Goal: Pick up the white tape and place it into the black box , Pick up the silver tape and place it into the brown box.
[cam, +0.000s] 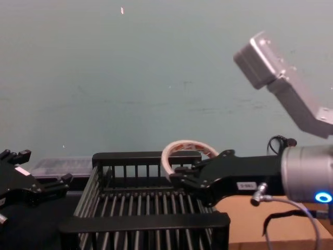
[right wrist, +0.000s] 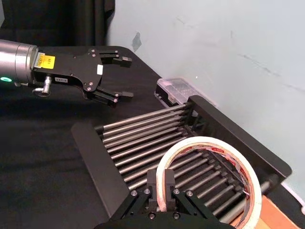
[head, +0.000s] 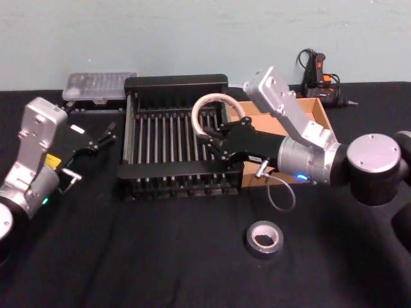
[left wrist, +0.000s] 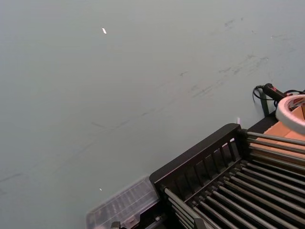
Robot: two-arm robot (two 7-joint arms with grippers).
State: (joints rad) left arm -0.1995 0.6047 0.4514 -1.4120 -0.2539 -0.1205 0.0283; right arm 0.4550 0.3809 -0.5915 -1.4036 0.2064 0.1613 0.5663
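The right gripper (head: 215,136) is clamped on the wall of the white tape (head: 212,115), pinching the thin band low on its ring and holding the roll in the air above the right side of the black box (head: 176,138). The roll is held tilted with its open hole facing obliquely upward, so its axis slants up rather than running level — the red print on the inner ring shows in the right wrist view.

The step in hand looks like the drop into the black box. To do it well, the gripper should probably carry the roll a little further toward the box's middle, away from the right rim, and come lower before letting go; released at a tilt from this height, the ring could roll along the slats or tip against a wall. Tilting it toward flat would likely settle it better.

The left gripper (head: 96,141) hovers with fingers spread wide, left of the box. The silver tape (head: 264,238) lies flat on the table, hole upward, near the front — well apart from the brown box (head: 318,112).
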